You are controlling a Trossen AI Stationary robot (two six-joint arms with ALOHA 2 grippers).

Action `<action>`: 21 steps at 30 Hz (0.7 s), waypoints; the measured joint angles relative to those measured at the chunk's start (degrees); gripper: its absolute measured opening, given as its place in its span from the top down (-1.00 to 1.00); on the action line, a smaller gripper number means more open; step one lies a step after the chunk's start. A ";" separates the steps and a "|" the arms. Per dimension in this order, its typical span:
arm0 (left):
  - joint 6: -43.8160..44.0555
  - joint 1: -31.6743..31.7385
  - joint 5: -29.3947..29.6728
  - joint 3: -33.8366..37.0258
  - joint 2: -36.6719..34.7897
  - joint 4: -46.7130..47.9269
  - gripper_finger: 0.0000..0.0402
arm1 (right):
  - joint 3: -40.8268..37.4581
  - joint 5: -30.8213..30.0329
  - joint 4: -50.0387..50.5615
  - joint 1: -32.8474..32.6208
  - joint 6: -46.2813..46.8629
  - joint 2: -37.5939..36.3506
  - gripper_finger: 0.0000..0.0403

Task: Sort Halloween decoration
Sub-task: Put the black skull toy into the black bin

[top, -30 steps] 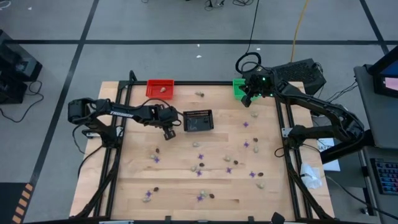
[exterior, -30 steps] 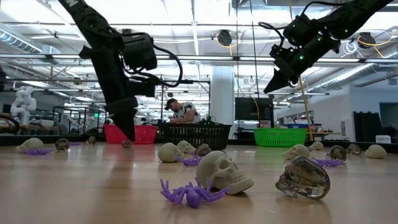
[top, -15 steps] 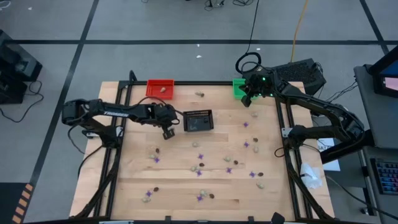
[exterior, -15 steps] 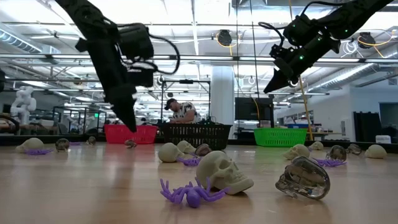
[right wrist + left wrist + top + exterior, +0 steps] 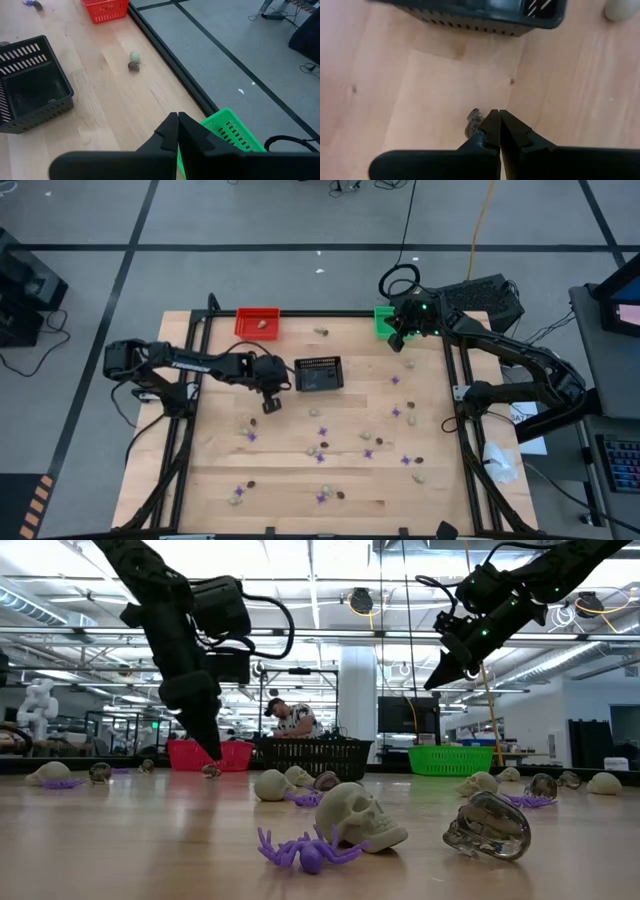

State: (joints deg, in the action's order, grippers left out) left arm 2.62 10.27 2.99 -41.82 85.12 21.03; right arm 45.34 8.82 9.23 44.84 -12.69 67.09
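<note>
Nearest in the low view: a purple spider (image 5: 302, 850) lies on the tabletop (image 5: 150, 840) touching a pale skull (image 5: 362, 817), with a dark translucent skull (image 5: 487, 825) just beside them; more of the same three kinds scatter back across the wood. From above, the trinkets spread over the middle and near half of the tabletop, mostly in small close clusters, with a few lying alone. Judgement: these pieces look like hard, light plastic; the skulls are rounded and likely to roll or squirt out of a pinch, so take them across the widest part, low down; the spiders are flat with thin legs, so grip the body. Left gripper (image 5: 268, 401) sits low over the tabletop, just in front of the black basket (image 5: 318, 373); in the left wrist view its fingers (image 5: 487, 131) are pressed together with nothing between them, and a small dark trinket (image 5: 473, 121) lies on the wood touching or just beside the tip. Black basket: contents cannot be made out. Right gripper (image 5: 398, 340) hangs raised at the far right, by the green basket (image 5: 385, 319); in the right wrist view its fingers (image 5: 170, 131) are closed and empty. Green basket interior is mostly hidden by the arm. Red basket (image 5: 258, 322) at the far edge holds one pale piece. A pale lump and a dark bit (image 5: 133, 66) lie together on the wood between the red and green baskets.
</note>
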 joint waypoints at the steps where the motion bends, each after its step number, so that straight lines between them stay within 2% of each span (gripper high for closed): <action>1: -0.38 -0.55 0.90 0.00 0.00 0.21 1.00 | 0.00 0.00 -0.02 0.00 0.00 0.00 1.00; 8: -1.54 -2.24 4.50 0.01 0.91 2.39 1.00 | 0.00 0.00 -0.01 0.01 0.00 0.00 1.00; 14: -2.89 -3.44 4.06 -0.01 1.31 3.31 1.00 | 0.00 0.00 0.00 0.00 -0.02 0.00 1.00; 18: -3.03 -5.51 7.60 0.01 3.57 3.79 1.00 | 0.00 -0.01 0.00 0.01 -0.10 0.00 1.00; 21: -2.92 -7.91 12.91 -0.04 5.44 3.70 1.00 | 0.00 -0.01 0.00 0.01 -0.19 0.00 1.00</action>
State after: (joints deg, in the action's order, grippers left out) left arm -0.30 2.36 15.90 -41.85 90.56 24.73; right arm 45.34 8.81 9.23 44.85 -12.87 67.09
